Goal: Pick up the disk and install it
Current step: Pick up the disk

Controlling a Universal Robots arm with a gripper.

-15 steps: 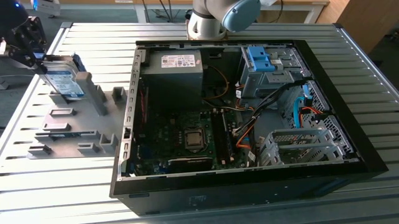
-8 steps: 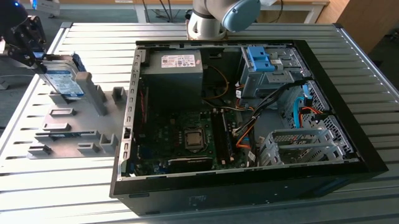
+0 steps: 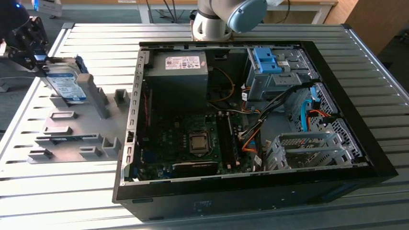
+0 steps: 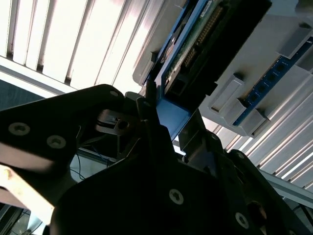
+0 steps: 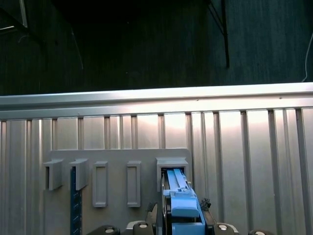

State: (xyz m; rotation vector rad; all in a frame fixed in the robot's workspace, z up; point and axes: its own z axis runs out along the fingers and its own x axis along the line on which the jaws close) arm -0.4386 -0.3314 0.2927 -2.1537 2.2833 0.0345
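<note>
At the upper left of the exterior view, the gripper point(image 3: 39, 61) clamps the upper end of the disk point(image 3: 66, 84), which stands on edge at the grey rack point(image 3: 70, 129). In the second wrist view its green board shows, blue-framed. In the first wrist view it runs straight out from the jaws.

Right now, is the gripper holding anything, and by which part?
The gripper holds the disk by the blue bracket at its upper end.
</note>
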